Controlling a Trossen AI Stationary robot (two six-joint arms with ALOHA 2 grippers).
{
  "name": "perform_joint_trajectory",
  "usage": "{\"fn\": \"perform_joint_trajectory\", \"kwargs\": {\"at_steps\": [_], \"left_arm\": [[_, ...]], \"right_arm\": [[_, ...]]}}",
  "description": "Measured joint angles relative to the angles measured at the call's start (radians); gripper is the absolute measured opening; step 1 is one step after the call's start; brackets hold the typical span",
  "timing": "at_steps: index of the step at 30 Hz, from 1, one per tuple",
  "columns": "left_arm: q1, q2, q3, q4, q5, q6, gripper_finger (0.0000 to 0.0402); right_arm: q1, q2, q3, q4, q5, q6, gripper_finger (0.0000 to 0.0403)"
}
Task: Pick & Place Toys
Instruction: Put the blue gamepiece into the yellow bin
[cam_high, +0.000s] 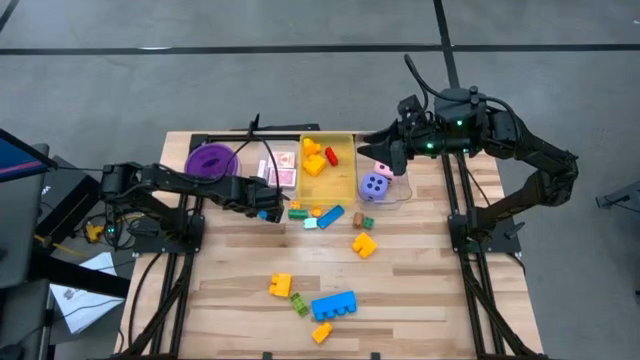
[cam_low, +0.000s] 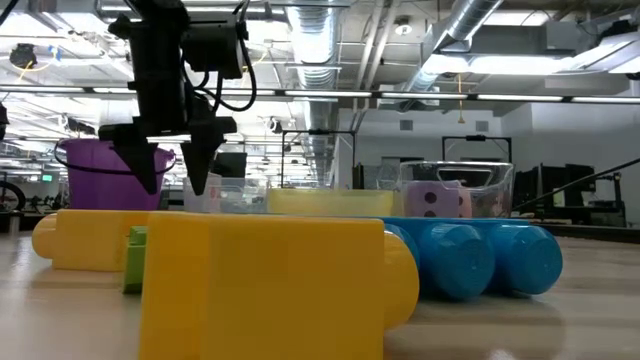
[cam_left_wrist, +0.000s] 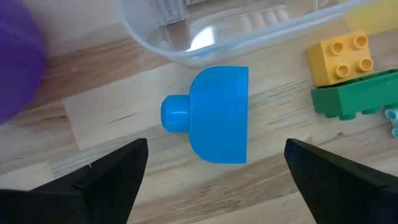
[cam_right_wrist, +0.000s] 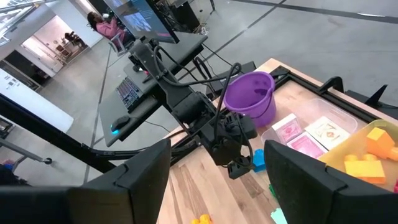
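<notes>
A small blue block (cam_left_wrist: 214, 115), rounded with one stud, lies flat on the wooden table (cam_high: 420, 300). My left gripper (cam_left_wrist: 214, 186) is open, one finger on each side of the block, touching nothing; it also shows in the high view (cam_high: 265, 207) and the low view (cam_low: 170, 175). My right gripper (cam_high: 385, 152) is open and empty above the clear bin (cam_high: 398, 192), which holds the pink die (cam_high: 383, 170) and the purple die (cam_high: 375, 185). Red-and-white cards (cam_high: 283, 172) lie in another clear bin.
A yellow bin (cam_high: 345, 142) holds yellow, red and orange blocks. A purple bowl (cam_high: 212, 160) stands at the far left. Loose blocks lie mid-table (cam_high: 330, 217) and near the front edge (cam_high: 333, 305); a yellow and a green block (cam_left_wrist: 348, 81) lie close to the blue one.
</notes>
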Motion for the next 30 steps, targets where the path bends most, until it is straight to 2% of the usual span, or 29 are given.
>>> {"fn": "perform_joint_trajectory", "kwargs": {"at_steps": [16, 30], "left_arm": [[0.000, 0.000, 0.000, 0.009, -0.021, 0.001, 0.0374], [0.061, 0.006, -0.109, 0.161, -0.027, 0.021, 0.0374]], "right_arm": [[0.000, 0.000, 0.000, 0.000, 0.000, 0.000, 0.0250], [0.000, 0.000, 0.000, 0.002, 0.000, 0.000, 0.0250]]}}
